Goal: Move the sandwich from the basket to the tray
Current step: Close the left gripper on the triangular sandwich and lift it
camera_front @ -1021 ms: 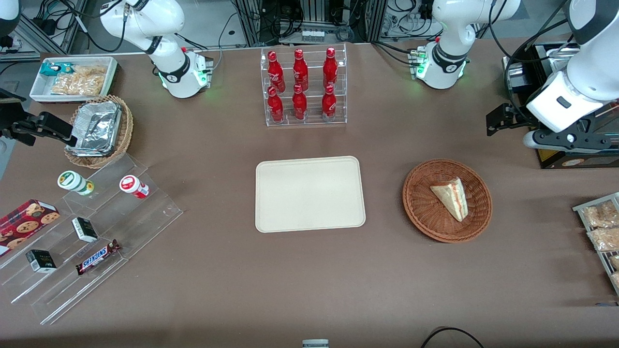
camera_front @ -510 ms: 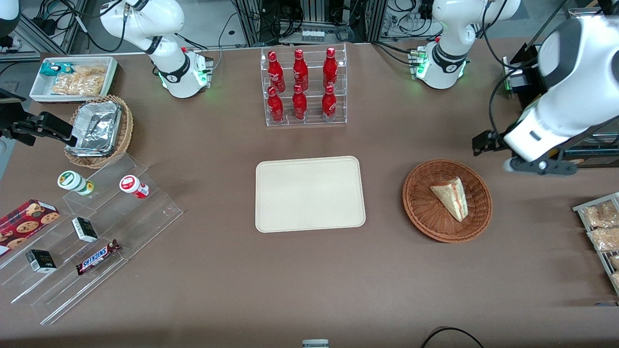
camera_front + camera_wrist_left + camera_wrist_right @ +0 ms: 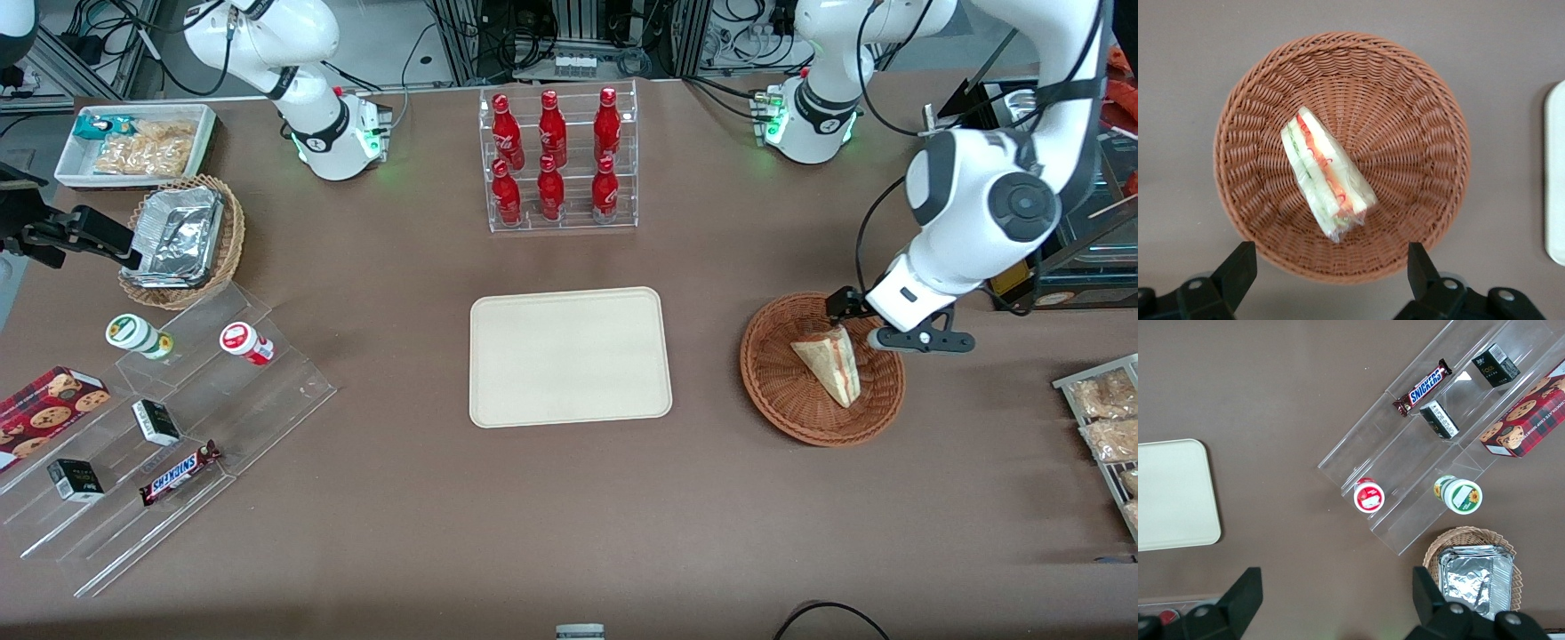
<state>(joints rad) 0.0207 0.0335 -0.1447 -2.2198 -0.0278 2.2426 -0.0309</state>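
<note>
The gripper (image 3: 876, 324) had swung in from the worktop's edge to above the basket (image 3: 822, 369). Its jaws stood spread wide, holding nothing. The sandwich (image 3: 1327, 173) lay in the basket.

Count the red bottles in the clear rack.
6 red bottles, none seemingly hidden: three on the rack's upper step, three on its lower step nearer the camera. Gripper hovers open above the basket.

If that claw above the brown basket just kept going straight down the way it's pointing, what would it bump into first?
Probably the sandwich, lying in the basket. The gripper is open and points down over them, though its midpoint sits nearer the rim, so it might meet the wicker first; depth is unclear.
</note>
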